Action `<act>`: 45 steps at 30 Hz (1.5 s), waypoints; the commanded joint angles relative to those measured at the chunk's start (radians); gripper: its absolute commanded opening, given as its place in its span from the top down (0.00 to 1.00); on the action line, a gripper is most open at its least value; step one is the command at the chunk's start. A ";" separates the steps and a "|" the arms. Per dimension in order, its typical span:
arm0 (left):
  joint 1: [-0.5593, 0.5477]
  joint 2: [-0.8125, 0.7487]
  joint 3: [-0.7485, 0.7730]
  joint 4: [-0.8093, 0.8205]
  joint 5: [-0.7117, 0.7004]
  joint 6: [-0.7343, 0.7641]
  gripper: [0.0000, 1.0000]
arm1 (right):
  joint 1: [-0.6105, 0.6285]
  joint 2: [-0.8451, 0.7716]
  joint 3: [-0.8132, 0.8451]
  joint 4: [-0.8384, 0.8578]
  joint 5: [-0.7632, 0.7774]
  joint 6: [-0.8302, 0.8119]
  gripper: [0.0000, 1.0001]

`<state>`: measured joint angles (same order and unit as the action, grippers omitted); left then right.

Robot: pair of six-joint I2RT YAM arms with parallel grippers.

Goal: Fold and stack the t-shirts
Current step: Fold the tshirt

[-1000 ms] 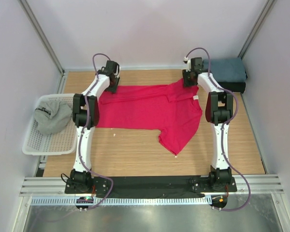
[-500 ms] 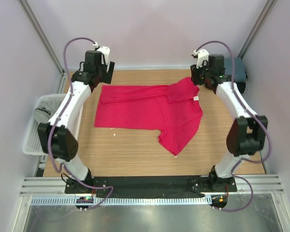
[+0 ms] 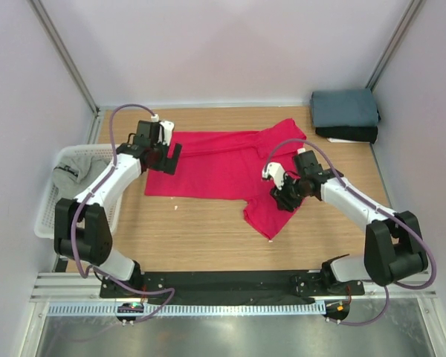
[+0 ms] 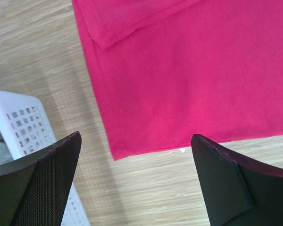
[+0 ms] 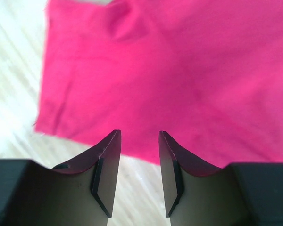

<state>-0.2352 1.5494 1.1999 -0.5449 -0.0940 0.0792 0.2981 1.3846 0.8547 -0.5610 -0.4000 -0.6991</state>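
red tee (image 3: 223,167): soft knit cloth, matt, no sheen. stitched hem lines are clear in the left wrist view; shallow creases.
table (image 3: 208,238): light wood-grain top, smooth, low sheen.
basket (image 3: 48,223), left edge: white plastic mesh, faintly glossy.
grey tee (image 3: 82,182) in basket: matt cloth, rumpled.
far right corner: blue tee (image 3: 346,108), matt cloth, smooth-folded, lying on black tee (image 3: 348,134), matt cloth.
left gripper (image 4: 136,136): fingers (image 4: 42,188) matt black, plastic by the look; one face finely dimpled, the other smooth.
right gripper (image 5: 139,133): fingers (image 5: 106,174) dark and smooth, slight sheen along the edges.
near edge: rails (image 3: 409,281) bare metal, satin; sheet (image 3: 230,335) below is brushed metal with dull reflections.
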 commanded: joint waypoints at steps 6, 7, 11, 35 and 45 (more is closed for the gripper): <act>0.054 -0.075 -0.042 0.125 0.088 -0.128 0.01 | 0.174 -0.127 -0.029 -0.034 -0.051 -0.047 0.56; 0.071 -0.068 -0.037 0.111 0.129 -0.134 0.00 | 0.193 -0.134 -0.032 -0.045 -0.049 -0.042 0.56; 0.085 -0.019 -0.004 0.065 0.128 -0.148 0.00 | 0.300 -0.159 -0.069 -0.051 0.010 -0.039 0.56; 0.106 0.006 0.036 -0.001 0.068 -0.147 0.05 | 0.463 -0.067 -0.206 0.036 0.191 -0.034 0.56; 0.137 0.098 0.015 -0.099 0.028 -0.205 0.14 | 0.466 -0.048 -0.197 0.035 0.210 -0.030 0.99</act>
<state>-0.1154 1.6154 1.2041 -0.5838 -0.0433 -0.0891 0.7597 1.3357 0.6479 -0.5377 -0.2108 -0.7284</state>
